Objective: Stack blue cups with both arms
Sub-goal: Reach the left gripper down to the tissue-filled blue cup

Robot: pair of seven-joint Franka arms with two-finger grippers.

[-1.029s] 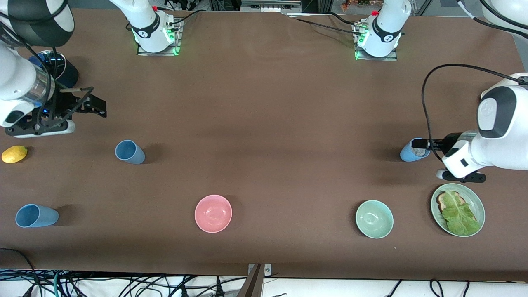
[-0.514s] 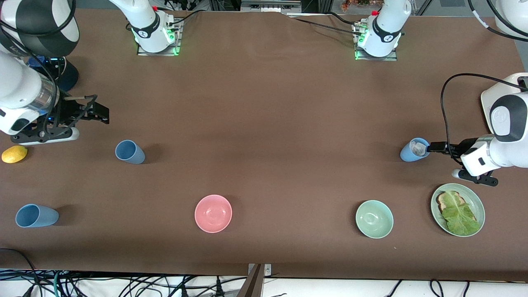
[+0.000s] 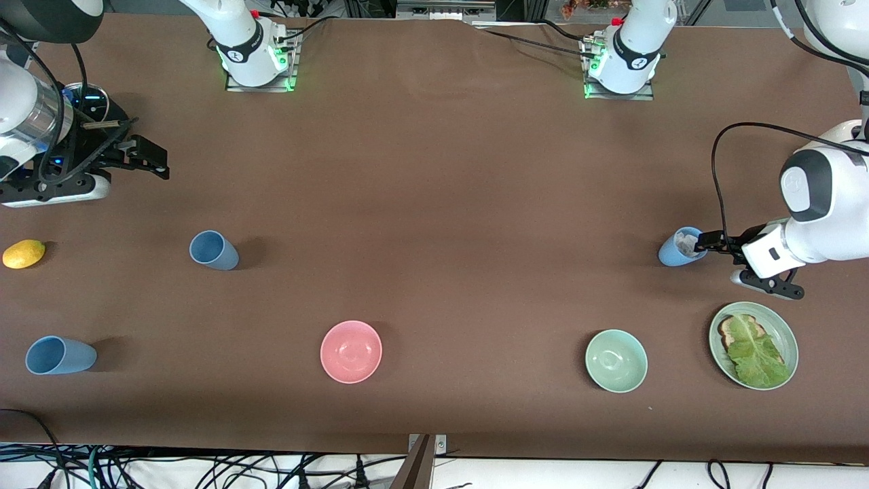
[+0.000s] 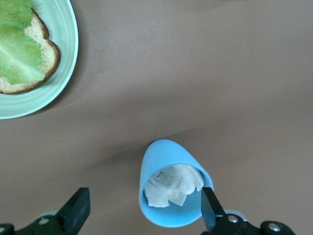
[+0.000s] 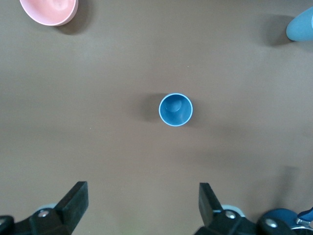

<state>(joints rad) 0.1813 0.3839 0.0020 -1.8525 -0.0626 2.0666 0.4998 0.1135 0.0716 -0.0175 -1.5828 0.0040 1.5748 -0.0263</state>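
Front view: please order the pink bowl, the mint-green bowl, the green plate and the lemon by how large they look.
1. Green plate, largest.
2. Pink bowl and mint-green bowl: they look alike, so no ranking between them.
3. Lemon, smallest.

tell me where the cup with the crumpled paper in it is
In the front view that blue cup stands toward the left arm's end of the table, farther from the camera than the lettuce plate, with the open left pincer at its rim.
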